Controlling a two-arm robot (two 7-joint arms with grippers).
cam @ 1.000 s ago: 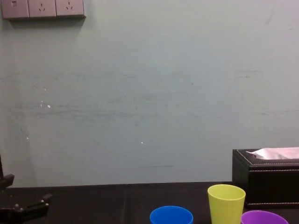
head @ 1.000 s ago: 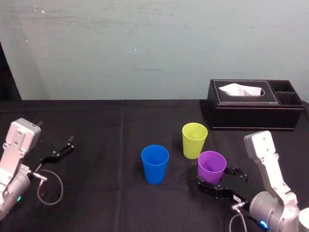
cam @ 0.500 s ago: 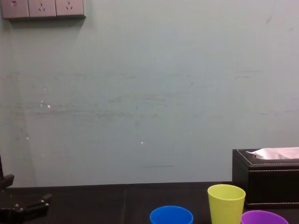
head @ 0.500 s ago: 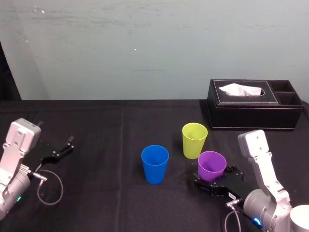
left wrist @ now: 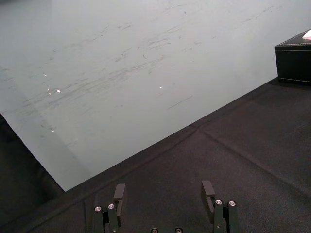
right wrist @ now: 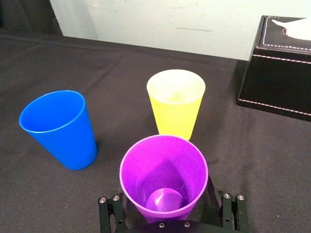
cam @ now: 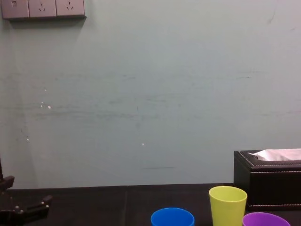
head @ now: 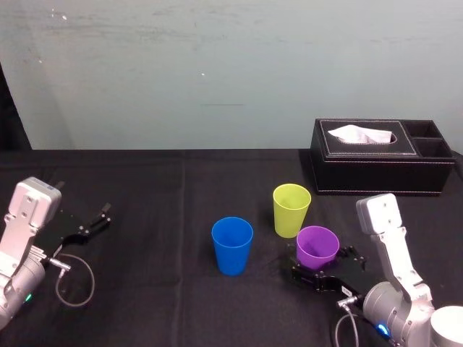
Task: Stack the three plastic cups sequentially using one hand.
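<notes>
So the purple cup stands lower right on the table, sitting between the spread fingers of the right tool, no squeeze visible, while the left tool idles spread at far left.
</notes>
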